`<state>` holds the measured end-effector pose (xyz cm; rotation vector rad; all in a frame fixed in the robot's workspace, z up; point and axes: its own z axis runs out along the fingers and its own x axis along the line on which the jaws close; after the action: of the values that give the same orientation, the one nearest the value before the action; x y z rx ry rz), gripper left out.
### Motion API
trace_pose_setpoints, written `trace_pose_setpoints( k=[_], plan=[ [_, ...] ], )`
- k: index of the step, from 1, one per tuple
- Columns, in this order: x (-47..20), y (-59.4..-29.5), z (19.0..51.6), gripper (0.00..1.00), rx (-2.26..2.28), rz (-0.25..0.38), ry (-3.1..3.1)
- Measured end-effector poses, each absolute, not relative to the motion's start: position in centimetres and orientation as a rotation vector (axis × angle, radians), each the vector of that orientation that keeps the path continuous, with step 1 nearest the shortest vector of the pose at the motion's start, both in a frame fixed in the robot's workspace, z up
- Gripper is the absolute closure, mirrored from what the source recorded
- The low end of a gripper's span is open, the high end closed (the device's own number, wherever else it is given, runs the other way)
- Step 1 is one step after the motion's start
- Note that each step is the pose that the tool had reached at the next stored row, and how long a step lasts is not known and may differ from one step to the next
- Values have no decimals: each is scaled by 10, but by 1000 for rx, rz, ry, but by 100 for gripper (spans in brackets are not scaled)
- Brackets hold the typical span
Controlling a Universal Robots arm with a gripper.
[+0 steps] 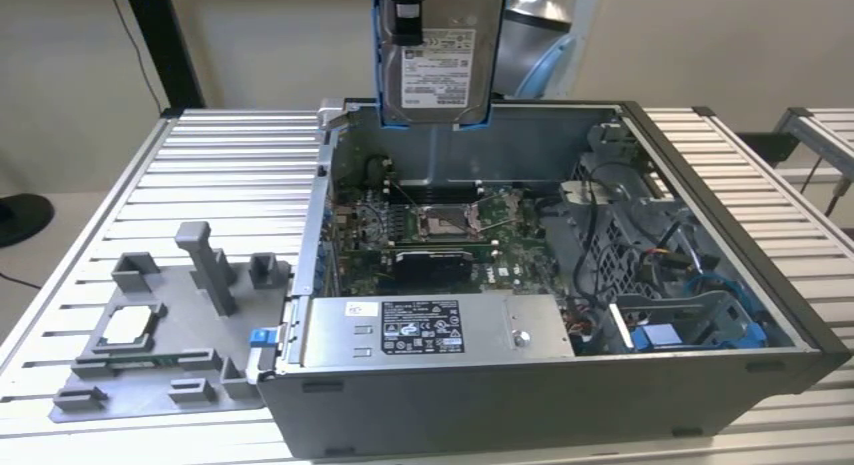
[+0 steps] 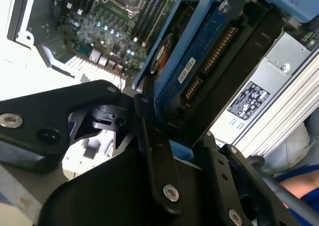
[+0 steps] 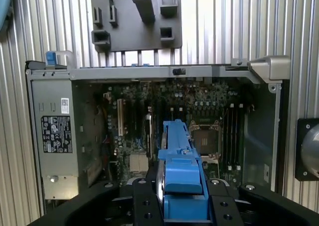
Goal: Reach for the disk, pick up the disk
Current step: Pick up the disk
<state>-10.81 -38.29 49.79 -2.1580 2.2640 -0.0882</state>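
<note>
The disk (image 1: 438, 60) is up, hanging clear above the open computer case (image 1: 747, 285), and the hand (image 3: 182, 206) is clamped on its blue bracket (image 3: 182, 171). Reach and pick-up look complete; nothing appears left.

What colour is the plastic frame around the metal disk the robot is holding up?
Blue. The plastic bracket around the rectangular silver metal disk shows best in the first wrist view.
</note>
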Motion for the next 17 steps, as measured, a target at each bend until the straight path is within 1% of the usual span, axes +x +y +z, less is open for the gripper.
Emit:
trace_pose_setpoints(
  k=[17],
  plan=[
    [-65,-383,498,100,-2158,-88,2264]
  ],
)
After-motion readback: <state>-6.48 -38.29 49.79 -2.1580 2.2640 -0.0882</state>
